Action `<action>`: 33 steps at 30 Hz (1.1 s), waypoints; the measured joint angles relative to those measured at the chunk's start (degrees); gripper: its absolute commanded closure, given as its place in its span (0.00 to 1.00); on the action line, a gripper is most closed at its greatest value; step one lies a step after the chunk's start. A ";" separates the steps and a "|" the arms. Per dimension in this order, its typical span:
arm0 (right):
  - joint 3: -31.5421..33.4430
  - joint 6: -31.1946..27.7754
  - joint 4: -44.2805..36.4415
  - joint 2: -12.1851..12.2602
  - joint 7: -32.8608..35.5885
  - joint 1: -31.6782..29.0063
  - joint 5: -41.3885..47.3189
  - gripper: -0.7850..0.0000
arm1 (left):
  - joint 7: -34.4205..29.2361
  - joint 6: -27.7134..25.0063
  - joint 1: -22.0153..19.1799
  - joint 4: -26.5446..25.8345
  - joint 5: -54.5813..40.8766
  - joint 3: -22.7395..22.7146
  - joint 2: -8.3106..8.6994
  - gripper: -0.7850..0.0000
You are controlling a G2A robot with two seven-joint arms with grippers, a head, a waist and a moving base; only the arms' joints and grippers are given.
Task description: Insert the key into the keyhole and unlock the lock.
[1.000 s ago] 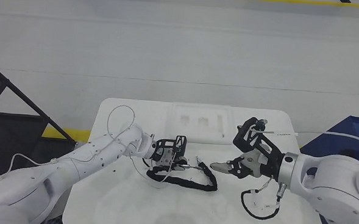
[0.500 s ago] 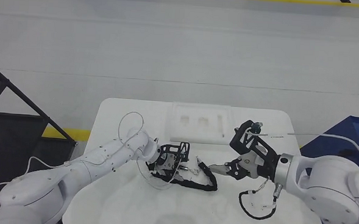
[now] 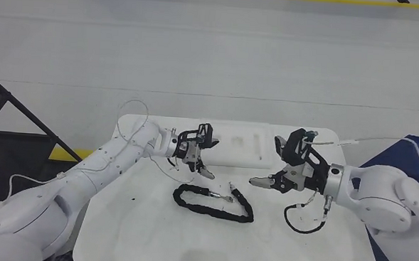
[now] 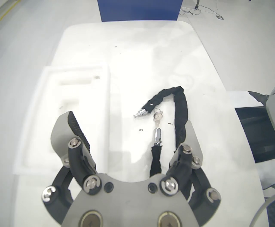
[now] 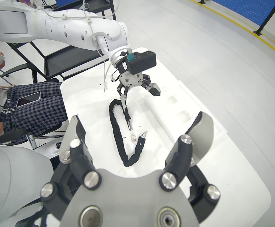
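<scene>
Key [image 4: 158,117] at cylinder end of chain lock [image 4: 182,107], on table [image 4: 150,53] between left hand [image 4: 126,126] and right hand [image 5: 139,121]; both released, empty.

White foam tray [image 3: 234,142] with shallow recesses at the far edge of the white table [image 3: 147,230]; black metal rack [image 3: 15,159] alongside.

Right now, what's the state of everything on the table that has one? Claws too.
Left claw: open, empty, raised off the chain.
Right claw: open, empty.
Chain lock: unlatched, its two ends apart.
Key: appears seated in the lock barrel.
Foam tray: recesses empty.
</scene>
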 measured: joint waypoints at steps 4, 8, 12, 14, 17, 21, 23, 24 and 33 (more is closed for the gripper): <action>-0.65 -5.96 6.78 -0.67 -2.41 3.78 -0.45 0.00 | 1.90 0.00 -3.73 -0.13 -0.76 -0.69 1.29 0.00; -1.70 -9.76 12.71 -1.53 -4.88 7.98 -0.76 0.00 | 3.53 0.00 -7.50 0.33 -2.25 -0.08 2.65 0.00; -3.69 -13.50 17.53 -2.51 -4.39 13.34 -0.12 0.00 | 5.39 0.00 -11.31 0.26 -5.65 2.21 4.21 0.00; -4.68 -14.95 19.40 -2.94 -3.66 15.69 0.50 0.00 | 6.04 0.00 -12.99 0.02 -7.21 3.53 4.91 0.00; -6.34 -17.07 22.26 -3.64 -2.12 19.40 1.45 0.00 | 6.71 0.00 -16.04 -0.07 -9.78 5.81 6.14 0.00; -8.64 -18.91 25.94 -4.60 -0.15 23.92 1.98 0.00 | 6.60 0.00 -19.94 -0.06 -14.15 8.91 7.60 0.00; -9.51 -19.42 27.43 -5.02 0.19 25.60 2.09 0.00 | 6.00 0.00 -21.25 0.00 -16.51 10.33 8.00 0.00; -10.05 -19.70 28.39 -5.29 0.20 26.55 2.21 0.00 | 5.51 0.00 -21.90 -0.06 -18.15 11.03 8.16 0.00; -11.22 -20.69 30.56 -5.95 -0.33 28.66 2.01 0.00 | 2.30 0.00 -22.41 -0.74 -25.88 11.14 8.31 0.00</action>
